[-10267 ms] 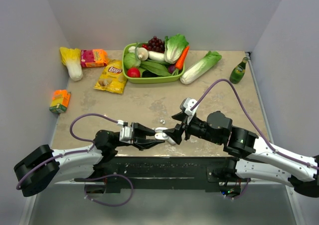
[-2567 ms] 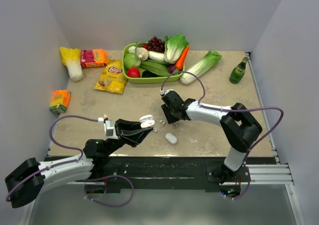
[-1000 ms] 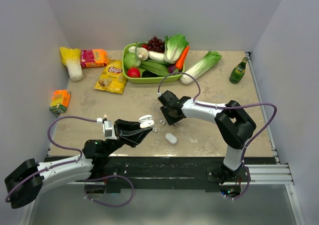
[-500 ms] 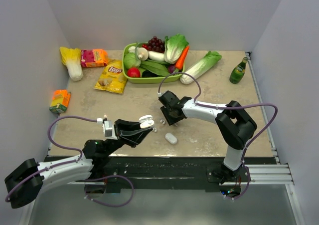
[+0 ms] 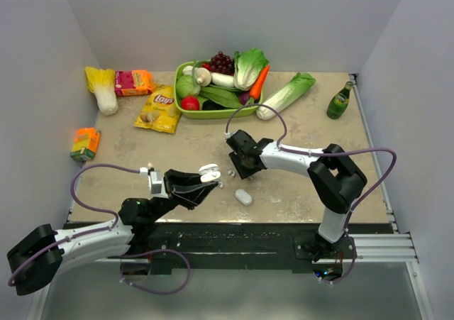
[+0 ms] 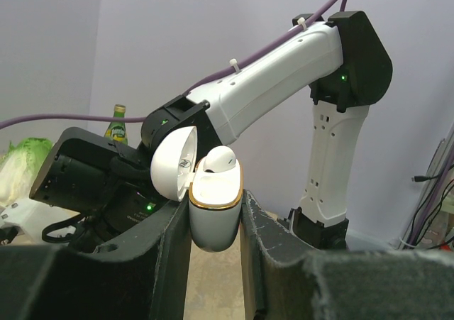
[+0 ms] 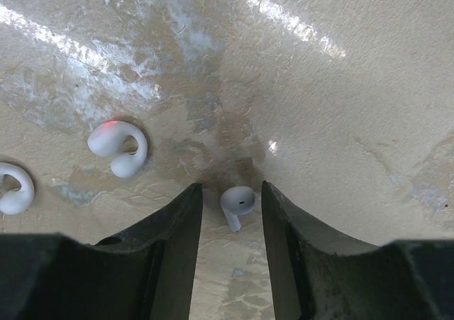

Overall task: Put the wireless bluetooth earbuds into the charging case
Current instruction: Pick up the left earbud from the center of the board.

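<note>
My left gripper [image 5: 207, 177] is shut on the open white charging case [image 6: 215, 221] with a gold rim and holds it above the table. The lid [image 6: 174, 165] is swung back and one white earbud [image 6: 216, 162] sits in the case. My right gripper [image 7: 232, 192] is open and low over the table, its fingers on either side of a small white stemmed earbud [image 7: 238, 200] without touching it. In the top view the right gripper [image 5: 240, 169] is just right of the case [image 5: 209, 171].
Two white hook-shaped earpieces [image 7: 118, 147] [image 7: 12, 189] lie left of the right fingers. A closed white case [image 5: 243, 196] lies near the front. The green basket [image 5: 213, 113] of vegetables, chips bag [image 5: 157, 108], cabbage [image 5: 285, 95], bottle [image 5: 340, 101] and orange box [image 5: 85, 143] lie further off.
Ten seconds ago both grippers met at the case; since then the left has drawn back with the open case and the right has gone to the table. Over the last second almost nothing moves.
</note>
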You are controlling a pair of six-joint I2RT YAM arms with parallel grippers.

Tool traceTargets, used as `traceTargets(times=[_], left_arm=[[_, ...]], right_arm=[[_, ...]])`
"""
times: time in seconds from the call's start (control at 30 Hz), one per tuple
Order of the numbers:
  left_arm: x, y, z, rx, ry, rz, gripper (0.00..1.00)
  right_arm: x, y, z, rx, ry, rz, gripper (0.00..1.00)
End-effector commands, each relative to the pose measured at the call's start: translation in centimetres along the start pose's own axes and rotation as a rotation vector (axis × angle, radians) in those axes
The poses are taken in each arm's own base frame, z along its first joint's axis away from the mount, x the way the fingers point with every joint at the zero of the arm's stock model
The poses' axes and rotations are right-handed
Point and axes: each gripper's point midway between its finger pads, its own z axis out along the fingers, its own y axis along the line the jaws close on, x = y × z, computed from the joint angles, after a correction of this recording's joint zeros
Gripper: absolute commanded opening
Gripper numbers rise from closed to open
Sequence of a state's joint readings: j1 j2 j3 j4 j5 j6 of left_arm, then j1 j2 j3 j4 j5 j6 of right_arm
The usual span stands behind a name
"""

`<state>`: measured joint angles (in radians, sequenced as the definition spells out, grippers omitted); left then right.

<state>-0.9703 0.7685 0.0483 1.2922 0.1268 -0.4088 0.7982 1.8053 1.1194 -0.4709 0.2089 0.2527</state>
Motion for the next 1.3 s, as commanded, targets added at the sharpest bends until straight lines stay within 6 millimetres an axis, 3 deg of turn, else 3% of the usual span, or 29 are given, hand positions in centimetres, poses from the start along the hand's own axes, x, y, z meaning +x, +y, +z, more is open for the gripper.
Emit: traceTargets(times=[0.0,0.2,0.6,0.8,1.03,1.27], left_arm=[[3.5,0.1,-6.2,0.007,0.038,-0.002,0.00],[3.4,0.1,-6.2,0.005,0.034,0.000,0.00],[3.6,0.1,-6.4,0.003,0.039,-0.005,0.00],[3.6,0.1,-6.4,0.000,0.036,-0.009,0.00],[3.7,0.2,-6.5,-0.006,0.040,-0.010,0.00],[3.6,0.3,-6.6,-0.011,0.035,-0.002,0.00]], right_arm=[[3.5,-0.2,0.4,-0.004,0.114,-0.036,0.42],[3.9,-0.1,0.5,-0.014,0.123,-0.035,0.38],[3.6,0.1,0.1,-0.025,0.089,0.003,0.14],[2.5,-0.3,-0.3,-0.004,0.038,0.050,0.01],[0.6,-1.1,-1.2,0.027,-0.032,0.104,0.00],[-3.0,-1.8,-3.3,0.000,-0.209,0.235,0.00]])
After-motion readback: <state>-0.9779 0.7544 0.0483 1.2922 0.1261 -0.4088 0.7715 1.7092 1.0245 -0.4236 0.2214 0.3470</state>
